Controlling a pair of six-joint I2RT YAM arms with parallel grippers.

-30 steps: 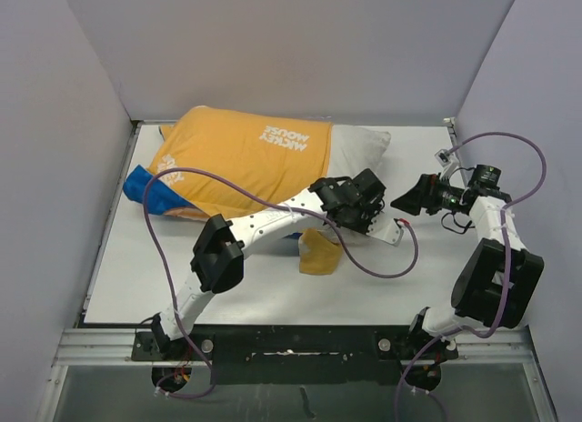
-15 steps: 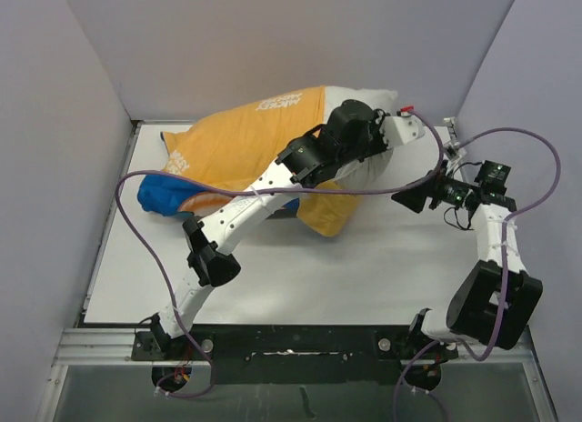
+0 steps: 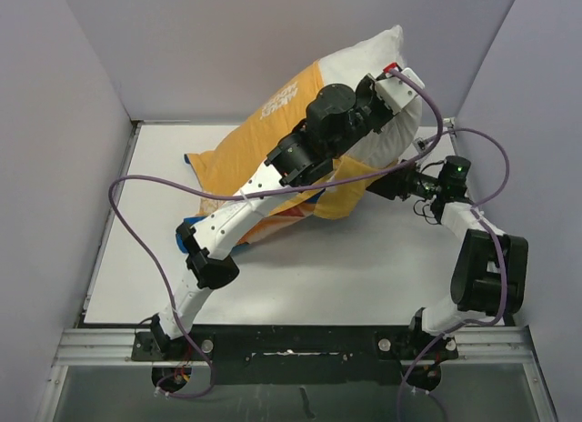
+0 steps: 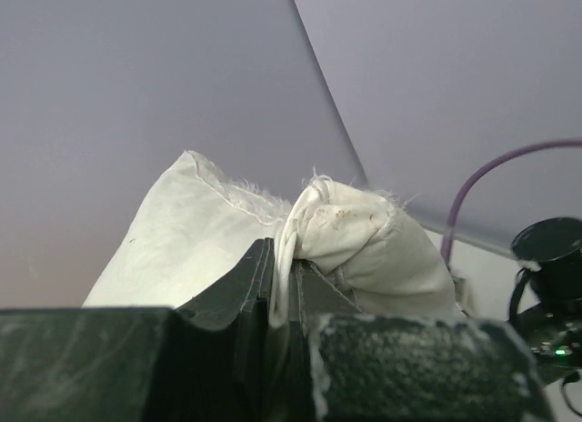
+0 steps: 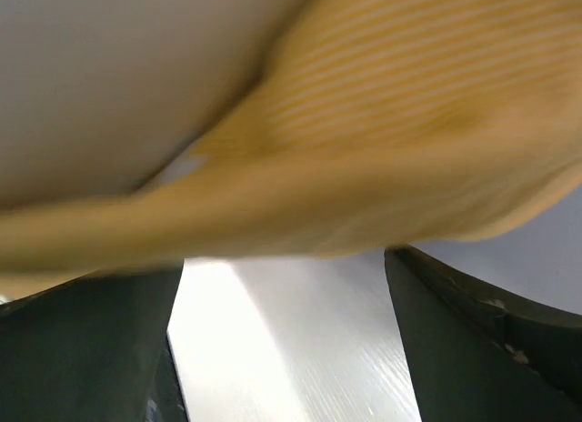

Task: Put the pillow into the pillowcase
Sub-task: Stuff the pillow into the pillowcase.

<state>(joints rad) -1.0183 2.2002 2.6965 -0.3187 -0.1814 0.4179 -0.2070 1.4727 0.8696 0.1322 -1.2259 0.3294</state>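
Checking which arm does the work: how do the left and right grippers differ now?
The left gripper is shut on an edge of the pillow; the right gripper stands open, holding nothing. The left is up high; the right is lower, at the hanging yellow edge of the pillowcase. Both have dark fingers.

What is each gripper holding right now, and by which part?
The left gripper pinches the pillow by its bare white top edge. The right gripper is open near the pillowcase, holding nothing.
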